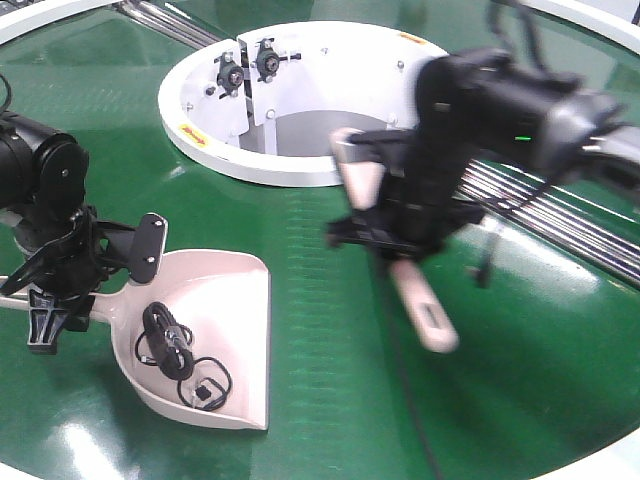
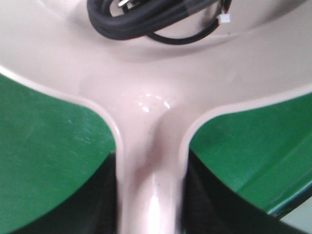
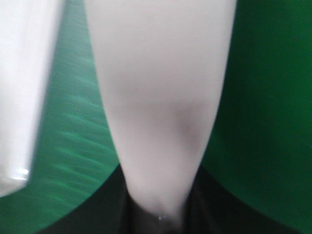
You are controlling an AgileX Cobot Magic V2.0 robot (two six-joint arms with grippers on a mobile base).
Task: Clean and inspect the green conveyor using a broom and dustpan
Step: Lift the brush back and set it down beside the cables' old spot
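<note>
The green conveyor (image 1: 330, 330) fills the front view around its white ring opening (image 1: 300, 95). The pale pink dustpan (image 1: 225, 335) lies on the belt at the left with a coiled black cable (image 1: 175, 350) inside it. My left gripper (image 1: 75, 280) is shut on the dustpan's handle (image 2: 151, 195); the cable (image 2: 141, 19) also shows at the top of the left wrist view. My right gripper (image 1: 395, 235) is shut on the broom (image 1: 420, 305), held above the belt at centre right, slotted handle end pointing down toward me. The broom's body (image 3: 161, 97) fills the right wrist view. Its bristles are hidden.
Metal roller strips (image 1: 560, 215) run across the belt at the right behind my right arm. The white outer rim (image 1: 600, 465) shows at the bottom right corner. Black fittings (image 1: 245, 65) sit inside the ring. A white surface (image 3: 22, 87) shows blurred at the left of the right wrist view.
</note>
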